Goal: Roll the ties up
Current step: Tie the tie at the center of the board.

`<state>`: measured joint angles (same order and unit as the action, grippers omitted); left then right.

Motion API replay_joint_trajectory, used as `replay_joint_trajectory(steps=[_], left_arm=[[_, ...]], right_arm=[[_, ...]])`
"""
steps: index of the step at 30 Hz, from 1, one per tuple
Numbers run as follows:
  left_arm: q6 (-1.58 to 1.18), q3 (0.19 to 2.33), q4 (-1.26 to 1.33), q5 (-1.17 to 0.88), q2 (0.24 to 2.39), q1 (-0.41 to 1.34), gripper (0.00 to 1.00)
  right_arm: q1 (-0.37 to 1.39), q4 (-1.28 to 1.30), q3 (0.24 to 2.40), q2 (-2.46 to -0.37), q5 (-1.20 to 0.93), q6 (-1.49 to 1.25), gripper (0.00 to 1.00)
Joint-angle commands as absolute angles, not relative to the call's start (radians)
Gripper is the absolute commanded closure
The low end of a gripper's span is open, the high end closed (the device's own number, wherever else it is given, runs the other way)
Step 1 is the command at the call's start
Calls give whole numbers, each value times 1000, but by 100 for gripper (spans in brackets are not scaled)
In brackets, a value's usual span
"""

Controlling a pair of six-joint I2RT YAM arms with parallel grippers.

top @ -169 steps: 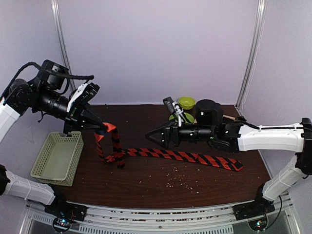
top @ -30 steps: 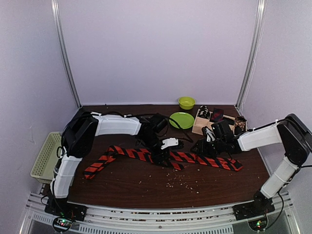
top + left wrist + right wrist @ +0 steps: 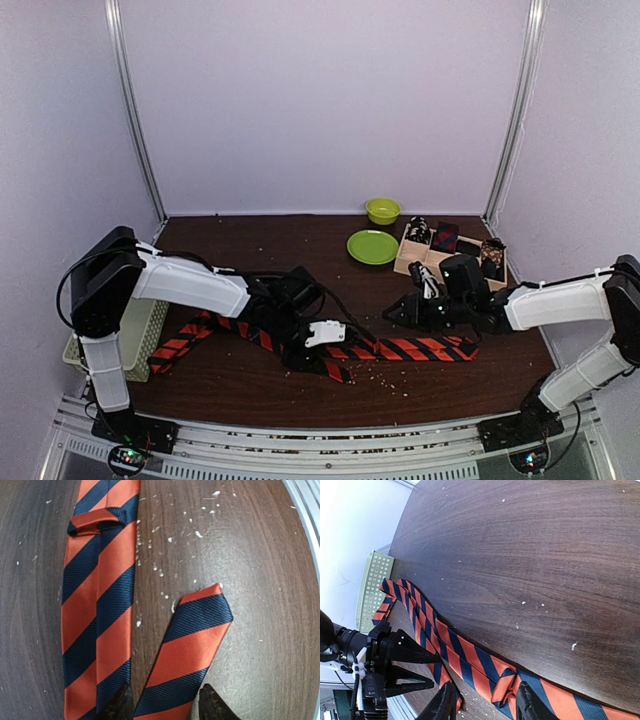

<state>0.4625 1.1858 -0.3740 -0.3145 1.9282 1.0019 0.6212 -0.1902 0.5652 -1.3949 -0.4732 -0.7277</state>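
The long orange-red tie (image 3: 410,348) with dark diagonal stripes lies flat across the table front, from the basket toward the right. My left gripper (image 3: 318,352) is low over its middle. In the left wrist view the jaws (image 3: 165,707) stand apart, one on each side of the tie's narrow pointed end (image 3: 195,640), beside the wider strip (image 3: 97,620). My right gripper (image 3: 395,312) hovers just behind the tie, open. In its wrist view the fingers (image 3: 487,705) frame the strip near its keeper loop (image 3: 505,687). Rolled ties (image 3: 445,237) sit in a box.
A pale green mesh basket (image 3: 150,318) stands at the left edge with the tie's far end beside it. A green plate (image 3: 372,246) and a green bowl (image 3: 382,210) sit at the back. The wooden box (image 3: 408,262) is at the back right. Crumbs dot the wood.
My left arm has drawn back toward the near edge, and the tie has shifted nearer and leftward with it. The left jaws have narrowed. The right gripper has moved slightly.
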Motion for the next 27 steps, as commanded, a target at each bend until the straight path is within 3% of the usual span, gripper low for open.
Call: replay_joint_trajectory(steps=[1, 8, 17, 27], left_arm=[[535, 1221, -394, -366, 1944, 1014, 54], [575, 1254, -472, -356, 2026, 1034, 60], [546, 1258, -478, -298, 2017, 1056, 89], [404, 1441, -687, -227, 1955, 1057, 94]], right_arm=[[603, -156, 546, -1364, -458, -702, 59], [585, -154, 520, -1339, -455, -699, 59], [578, -158, 508, -1331, -461, -695, 59], [575, -187, 486, -1331, -473, -709, 60]])
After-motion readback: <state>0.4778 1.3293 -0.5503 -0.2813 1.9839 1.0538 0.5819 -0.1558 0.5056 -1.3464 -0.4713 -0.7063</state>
